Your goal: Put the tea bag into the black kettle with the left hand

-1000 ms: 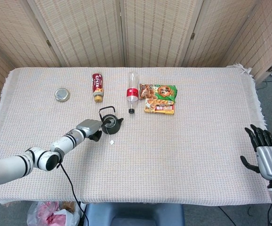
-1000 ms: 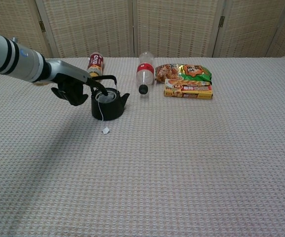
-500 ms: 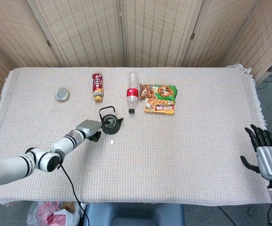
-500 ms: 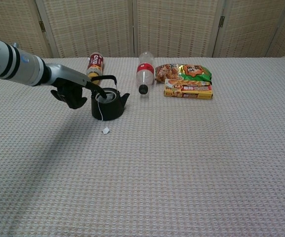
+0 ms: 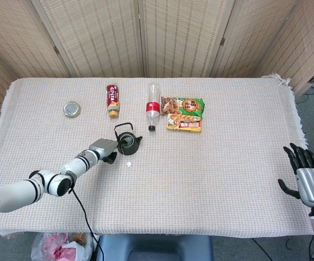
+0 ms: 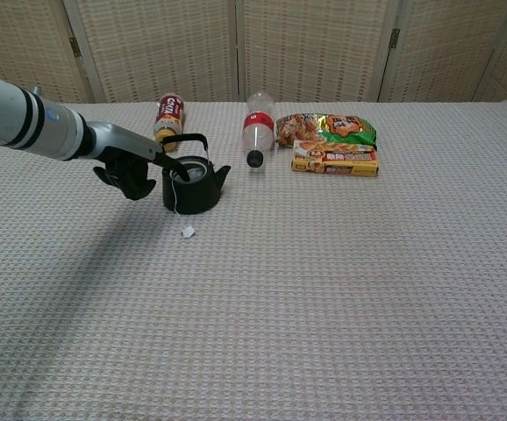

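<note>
Left hand (image 6: 131,168) sits at the black kettle's (image 6: 191,184) 9 o'clock, one fingertip inside the open mouth, rest curled, apparently holding nothing; tea bag (image 6: 183,172) looks inside, string over the wall, tag (image 6: 188,231) on cloth at 6 o'clock, so withdraw clear of the string; right hand (image 5: 309,182) idle, fingers spread.

Legible text is minimal. The red cylindrical can with a cream end (image 6: 170,115), lying on its side on the table, carries white lettering; it is too small to read with certainty. The green snack packet (image 6: 327,128) and the yellow flat box (image 6: 335,159) both bear printed characters, none decipherable. The clear plastic bottle's red label (image 6: 259,117) shows no readable wording.
</note>
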